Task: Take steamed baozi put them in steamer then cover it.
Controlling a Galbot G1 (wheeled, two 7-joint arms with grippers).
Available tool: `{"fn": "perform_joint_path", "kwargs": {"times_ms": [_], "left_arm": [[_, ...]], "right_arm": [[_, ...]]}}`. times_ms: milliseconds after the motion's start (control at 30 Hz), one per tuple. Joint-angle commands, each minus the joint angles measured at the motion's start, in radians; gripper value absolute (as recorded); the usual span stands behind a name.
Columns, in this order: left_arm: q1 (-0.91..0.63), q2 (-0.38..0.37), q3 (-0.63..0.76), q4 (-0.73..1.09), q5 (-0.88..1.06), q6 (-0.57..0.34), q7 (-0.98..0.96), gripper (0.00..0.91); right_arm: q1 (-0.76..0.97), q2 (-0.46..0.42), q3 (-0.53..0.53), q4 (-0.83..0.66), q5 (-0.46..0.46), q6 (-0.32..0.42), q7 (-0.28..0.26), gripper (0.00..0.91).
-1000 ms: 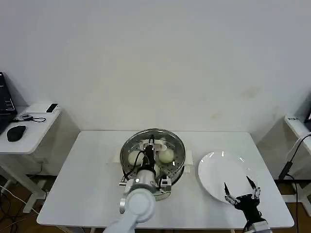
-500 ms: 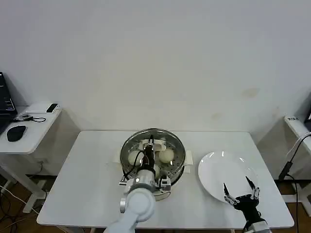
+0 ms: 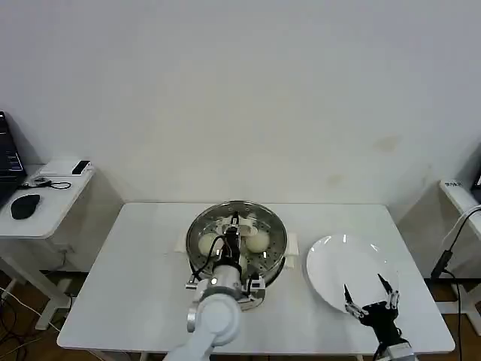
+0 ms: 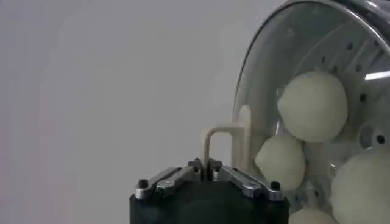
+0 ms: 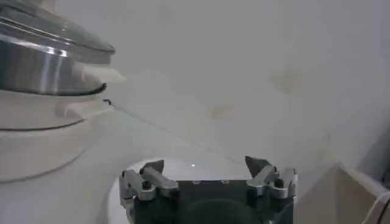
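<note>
Head view, left to right. Left gripper [image 3: 234, 228] at centre frame over the steamer [image 3: 197, 252], fingers clenched on the cream bar handle of the cover [image 3: 272, 226]; confirmed in left wrist view, jaws pinched together on the thin handle loop. Cover seated on, or just above, the steamer rim; contact not confirmable. Steamed baozi [image 3: 258, 241] inside on the perforated tray, seen through the glass: smooth, round, cream-white, unmarked; four counted in left wrist view [image 4: 312, 106]. White plate [image 3: 338, 263] at right of centre, bare. Right gripper [image 3: 371, 299] at lower right over the plate's near edge, fingers released and spread, holding nothing.

Risks, as judged: cover off-centre at release, leaving a rim gap or letting the glass slide; handle dragged sideways on withdrawal, shifting the cover; narrow grip prone to slipping.
</note>
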Motion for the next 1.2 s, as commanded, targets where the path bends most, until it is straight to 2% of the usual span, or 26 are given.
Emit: {"fn": "perform_joint_path", "kwargs": {"times_ms": [33, 533, 800, 1000, 1200], "left_arm": [[0.003, -0.001, -0.001, 0.002, 0.002, 0.001, -0.005, 0.907], [0.041, 0.027, -0.001, -0.078, -0.009, -0.001, -0.003, 0.907], [0.130, 0.088, -0.012, -0.196, -0.018, -0.015, -0.015, 0.907], [0.199, 0.143, -0.026, -0.310, -0.093, -0.032, -0.052, 0.907], [0.364, 0.177, -0.138, -0.460, -0.234, -0.067, -0.177, 0.907]], "right_arm": [[0.003, -0.001, -0.003, -0.002, -0.001, -0.001, 0.000, 0.907], [0.002, -0.001, -0.008, -0.001, -0.006, -0.002, 0.000, 0.907], [0.000, 0.001, -0.015, 0.000, -0.010, -0.002, 0.001, 0.907], [0.002, -0.004, -0.015, -0.006, -0.001, -0.005, 0.005, 0.907], [0.003, -0.026, -0.035, -0.028, 0.036, -0.010, 0.016, 0.907]]}}
